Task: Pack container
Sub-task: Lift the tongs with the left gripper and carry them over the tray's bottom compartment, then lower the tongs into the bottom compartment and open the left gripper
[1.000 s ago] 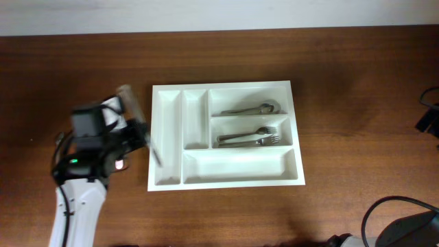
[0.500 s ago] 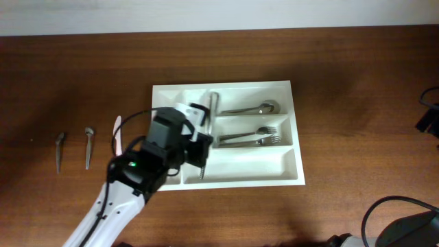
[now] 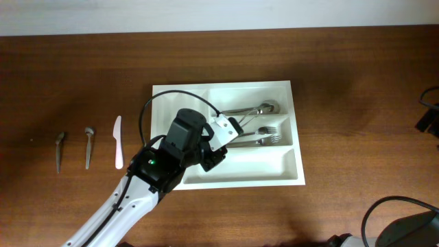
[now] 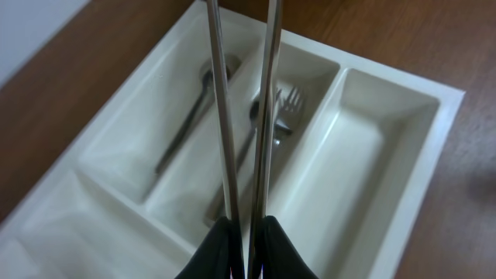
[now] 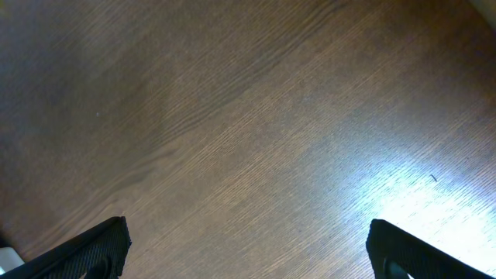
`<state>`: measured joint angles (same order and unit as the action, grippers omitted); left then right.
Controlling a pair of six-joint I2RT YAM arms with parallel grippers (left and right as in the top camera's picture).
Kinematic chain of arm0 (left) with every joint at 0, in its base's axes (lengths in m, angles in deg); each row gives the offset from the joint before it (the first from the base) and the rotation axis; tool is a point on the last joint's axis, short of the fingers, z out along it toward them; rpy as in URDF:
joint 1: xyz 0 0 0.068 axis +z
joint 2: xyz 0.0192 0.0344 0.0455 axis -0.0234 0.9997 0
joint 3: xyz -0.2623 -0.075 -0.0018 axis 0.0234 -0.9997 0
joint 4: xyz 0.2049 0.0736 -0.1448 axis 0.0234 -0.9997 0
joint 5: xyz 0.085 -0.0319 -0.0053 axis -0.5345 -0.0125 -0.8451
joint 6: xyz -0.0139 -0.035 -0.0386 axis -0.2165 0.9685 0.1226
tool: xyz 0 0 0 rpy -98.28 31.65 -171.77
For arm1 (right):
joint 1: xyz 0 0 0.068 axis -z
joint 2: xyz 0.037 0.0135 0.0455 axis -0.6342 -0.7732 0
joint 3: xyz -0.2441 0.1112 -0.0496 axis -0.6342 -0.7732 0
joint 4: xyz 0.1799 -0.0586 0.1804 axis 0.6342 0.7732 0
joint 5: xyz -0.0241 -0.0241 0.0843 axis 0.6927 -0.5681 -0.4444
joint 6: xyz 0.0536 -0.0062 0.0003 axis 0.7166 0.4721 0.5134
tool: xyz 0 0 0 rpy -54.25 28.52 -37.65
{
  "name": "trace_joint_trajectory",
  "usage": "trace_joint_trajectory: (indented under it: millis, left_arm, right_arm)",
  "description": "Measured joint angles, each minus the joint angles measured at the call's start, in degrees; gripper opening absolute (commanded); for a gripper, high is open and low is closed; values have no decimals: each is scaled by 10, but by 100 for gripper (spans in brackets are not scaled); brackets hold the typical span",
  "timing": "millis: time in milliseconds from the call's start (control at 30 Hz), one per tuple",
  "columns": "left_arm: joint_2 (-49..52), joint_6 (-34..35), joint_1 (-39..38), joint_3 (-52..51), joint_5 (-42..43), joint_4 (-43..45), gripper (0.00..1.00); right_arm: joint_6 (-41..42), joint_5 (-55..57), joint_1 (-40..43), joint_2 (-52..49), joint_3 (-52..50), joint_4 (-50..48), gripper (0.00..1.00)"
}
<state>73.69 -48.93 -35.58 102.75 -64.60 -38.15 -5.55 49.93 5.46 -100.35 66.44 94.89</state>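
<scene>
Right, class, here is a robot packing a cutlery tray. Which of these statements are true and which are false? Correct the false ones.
1. The forks lie in a compartment of the container. True.
2. The white plastic knife is inside the container. False: it lies on the table, to the left of the container.
3. The right gripper is open above the table. True.
4. The left gripper hangs empty. False: it is shut on thin metal pieces.

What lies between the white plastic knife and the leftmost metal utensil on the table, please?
A second metal utensil, touching neither of them, seen in the overhead view.
</scene>
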Motion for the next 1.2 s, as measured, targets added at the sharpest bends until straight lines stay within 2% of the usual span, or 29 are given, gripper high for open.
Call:
trace_joint_trajectory:
  millis: [400, 600, 933, 1200]
  left_arm:
    - [59, -141, 0, 0, -2, -4, 2]
    - [87, -162, -11, 0, -3, -11, 2]
    - [100, -222, -112, 0, -26, -42, 2]
    - [158, -232, -119, 0, -56, -49, 2]
  right_arm:
    - [0, 0, 0, 0, 0, 0, 99]
    - [0, 0, 0, 0, 0, 0, 99]
    - [0, 0, 0, 0, 0, 0, 99]
    - [0, 0, 0, 0, 0, 0, 99]
